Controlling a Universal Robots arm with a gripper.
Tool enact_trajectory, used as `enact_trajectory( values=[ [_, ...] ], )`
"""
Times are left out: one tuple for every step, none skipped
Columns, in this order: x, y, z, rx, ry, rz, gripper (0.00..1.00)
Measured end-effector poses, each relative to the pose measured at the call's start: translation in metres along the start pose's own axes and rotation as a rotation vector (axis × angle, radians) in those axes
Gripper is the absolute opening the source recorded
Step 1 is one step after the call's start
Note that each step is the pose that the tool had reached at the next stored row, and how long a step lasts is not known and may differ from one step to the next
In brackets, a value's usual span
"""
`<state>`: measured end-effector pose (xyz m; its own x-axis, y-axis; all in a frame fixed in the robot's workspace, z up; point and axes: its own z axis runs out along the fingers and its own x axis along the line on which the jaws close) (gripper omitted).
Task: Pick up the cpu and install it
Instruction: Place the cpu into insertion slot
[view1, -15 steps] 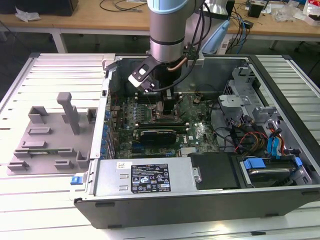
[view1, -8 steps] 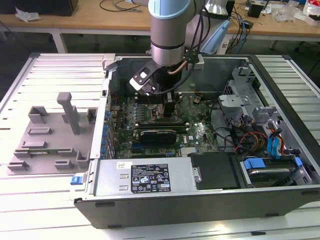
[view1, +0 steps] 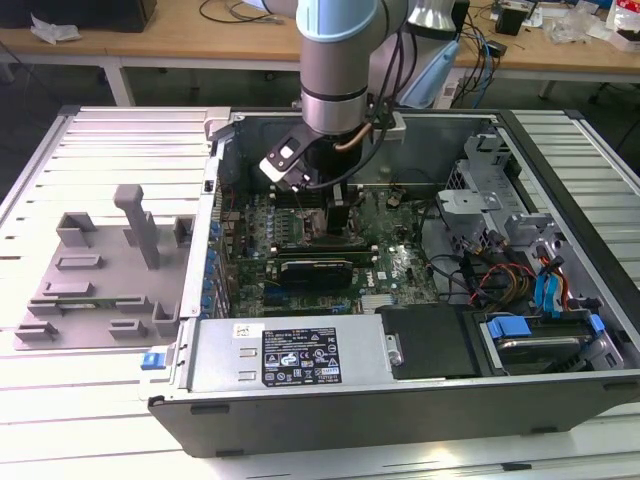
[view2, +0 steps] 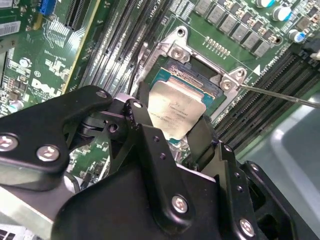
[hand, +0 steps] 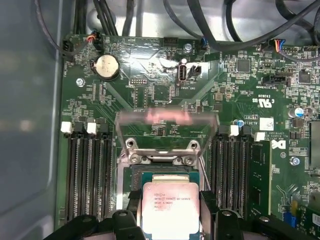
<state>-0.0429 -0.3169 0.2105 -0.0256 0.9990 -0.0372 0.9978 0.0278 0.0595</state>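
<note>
Cpu (view2: 176, 112): clamped by its edges between the jaws of the gripper (view2: 174, 121), directly over the open socket frame (view2: 176, 50) on the motherboard (view1: 395, 265). Computer case (view1: 300, 400) surrounds; in the exterior view, grey plastic tray (view1: 90, 290) lies at its nine o'clock.

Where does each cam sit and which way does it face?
Exterior view: off the arm, above the open case, looking down into it; the arm reaches in.
Second wrist view: on the wrist, looking slantwise past the gripper, black up front, at the socket.
First wrist view: on the wrist, facing the motherboard nearly square-on; fingertips show.
Shared: both wrist views show the cpu gripped at the socket.
</note>
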Motion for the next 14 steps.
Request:
enact_trajectory(
  values=[
    [0.0003,0.0,0.001,0.0002,-0.0039,0.0,0.55],
    [0.0017,0.0,0.0015,0.0002,-0.0077,-0.001,0.55],
    [0.0047,0.0001,0.0017,0.0003,-0.0093,-0.001,0.55],
    [0.0067,0.0001,0.0017,0.0004,-0.0108,-0.001,0.55],
    [0.0084,0.0001,0.0019,0.0005,-0.0133,-0.001,0.55],
    [0.0091,0.0,0.0034,0.0007,-0.0222,-0.001,0.55],
    [0.0092,0.0,0.0046,0.0011,-0.03,-0.002,0.55],
    [0.0095,-0.0001,0.0057,0.0013,-0.0322,-0.002,0.55],
    [0.0098,-0.0001,0.006,0.0013,-0.0324,-0.002,0.55],
    [0.0105,-0.0002,0.0066,0.0011,-0.0323,-0.002,0.55],
    [0.0107,-0.0003,0.007,0.0011,-0.0323,-0.002,0.55],
    [0.0107,-0.0007,0.0074,0.0012,-0.0324,-0.002,0.55],
    [0.0108,-0.0014,0.0077,0.0012,-0.0324,-0.002,0.55],
    [0.0108,-0.0024,0.0081,0.001,-0.0323,-0.002,0.55]
  ],
)
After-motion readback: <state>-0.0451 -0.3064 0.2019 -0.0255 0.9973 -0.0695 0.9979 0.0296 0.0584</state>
